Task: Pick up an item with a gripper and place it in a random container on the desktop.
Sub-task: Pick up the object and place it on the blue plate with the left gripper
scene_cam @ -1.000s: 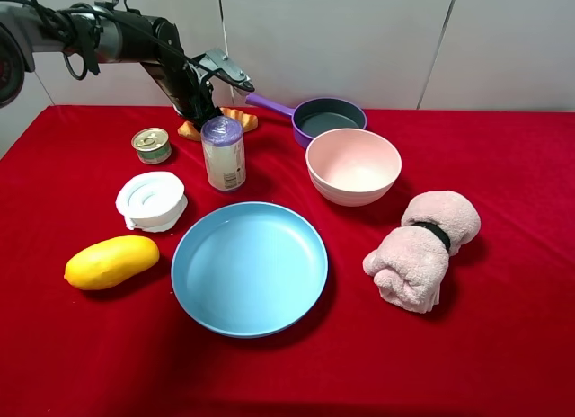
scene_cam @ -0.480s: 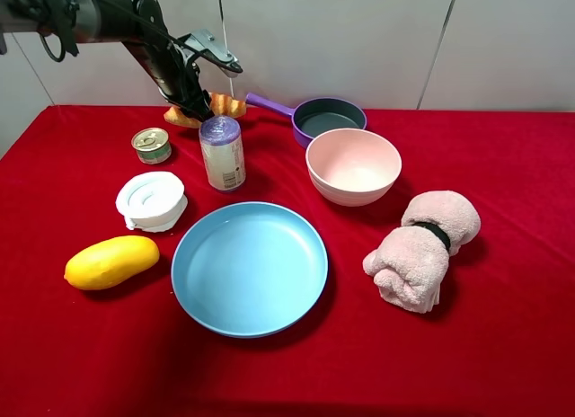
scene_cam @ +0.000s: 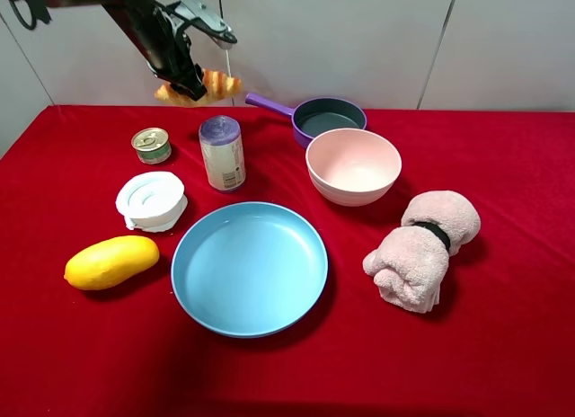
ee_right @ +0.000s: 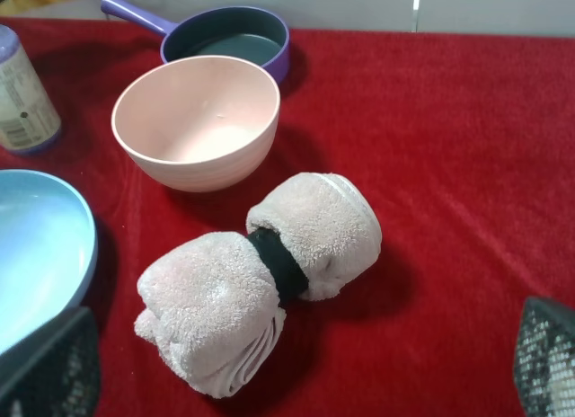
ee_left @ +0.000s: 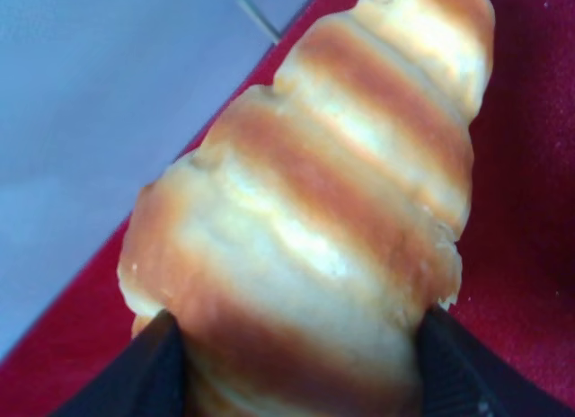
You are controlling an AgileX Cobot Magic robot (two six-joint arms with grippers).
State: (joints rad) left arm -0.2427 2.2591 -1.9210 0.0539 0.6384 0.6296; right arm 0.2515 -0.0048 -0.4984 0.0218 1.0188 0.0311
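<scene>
In the exterior high view, the light-blue plate (scene_cam: 249,264), the pink bowl (scene_cam: 353,170) and the purple saucepan (scene_cam: 329,120) are shown with bare insides on the red cloth (scene_cam: 503,345). The croissant (scene_cam: 218,84) is held in the air by the left gripper (scene_cam: 193,82), above the cloth's far edge and behind the can (scene_cam: 223,153). Its long axis is laid roughly level, across the view.

In the left wrist view, the pastry is pinched between two dark fingers (ee_left: 148,377), with one tapered end pointed away from the camera.

In the right wrist view, the right gripper (ee_right: 296,368) is seen spread wide and gripping nothing, with the rolled towel (ee_right: 260,282) ahead of it.
</scene>
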